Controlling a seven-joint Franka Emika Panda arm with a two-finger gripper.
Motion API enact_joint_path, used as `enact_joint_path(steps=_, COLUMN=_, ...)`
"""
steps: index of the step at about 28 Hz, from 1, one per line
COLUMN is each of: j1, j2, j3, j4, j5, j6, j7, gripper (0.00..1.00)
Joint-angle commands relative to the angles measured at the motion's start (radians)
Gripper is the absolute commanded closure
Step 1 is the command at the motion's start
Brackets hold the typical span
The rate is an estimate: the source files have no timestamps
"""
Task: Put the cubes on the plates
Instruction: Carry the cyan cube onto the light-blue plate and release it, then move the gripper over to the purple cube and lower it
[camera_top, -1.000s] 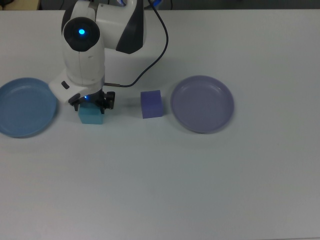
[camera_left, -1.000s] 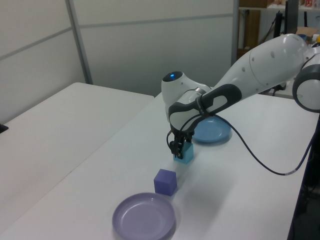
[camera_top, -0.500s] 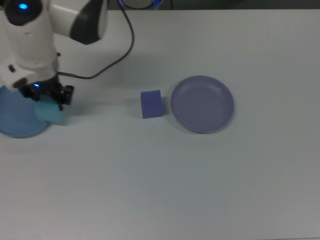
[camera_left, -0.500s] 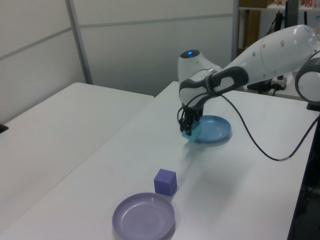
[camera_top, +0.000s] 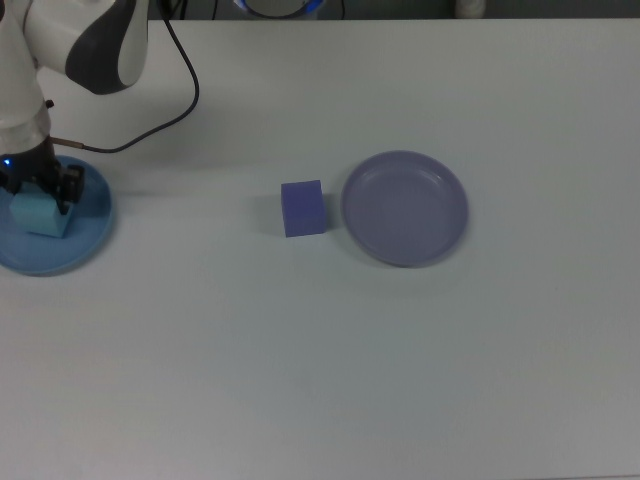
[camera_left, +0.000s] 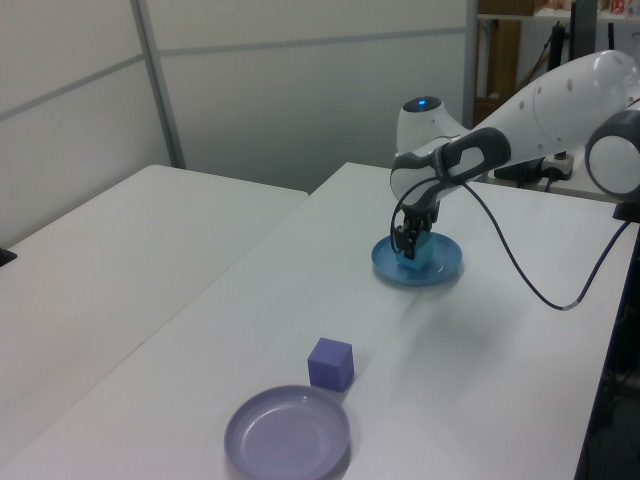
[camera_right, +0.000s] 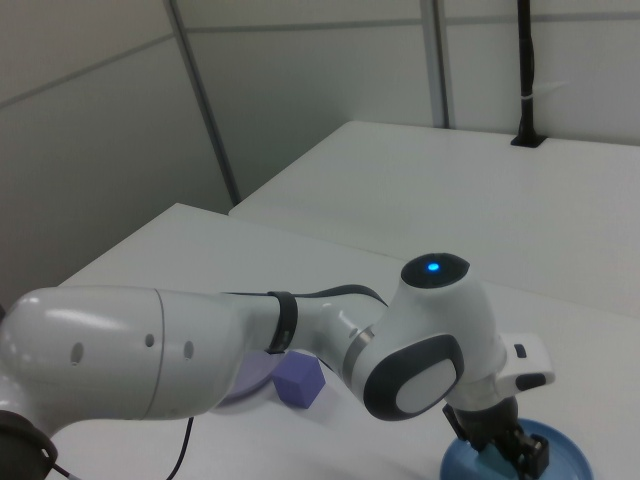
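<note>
The light turquoise cube (camera_top: 38, 215) is over the light blue plate (camera_top: 90, 238) at the top view's left, and my gripper (camera_top: 40, 198) is shut on it, one dark finger on each side. In the left view the cube (camera_left: 414, 263) sits low at the blue plate (camera_left: 446, 268); I cannot tell whether it touches. The violet-blue cube (camera_top: 302, 208) stands on the table just left of the lavender plate (camera_top: 405, 207), apart from its rim. The right view shows the gripper (camera_right: 505, 447) above the blue plate (camera_right: 565, 455), with the violet cube (camera_right: 298, 382) behind the arm.
The arm's black cable (camera_top: 185, 95) trails across the table at the top view's upper left. In the left view the violet cube (camera_left: 331, 363) and lavender plate (camera_left: 288, 435) lie near the front; a second white table (camera_left: 120, 250) stands beside mine.
The gripper has carried the turquoise cube to the top view's left, from beside the violet cube to over the middle of the blue plate. The violet cube has stayed put.
</note>
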Motion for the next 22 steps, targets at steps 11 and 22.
enact_joint_path(steps=11, j1=0.026, j2=-0.097, j3=0.015, j4=-0.014, j5=0.067, j6=0.003, j7=-0.005, gripper=0.0)
enact_joint_path(steps=22, j1=0.253, j2=-0.121, j3=0.03, j4=-0.019, j5=0.09, j6=-0.155, j7=0.208, gripper=0.0)
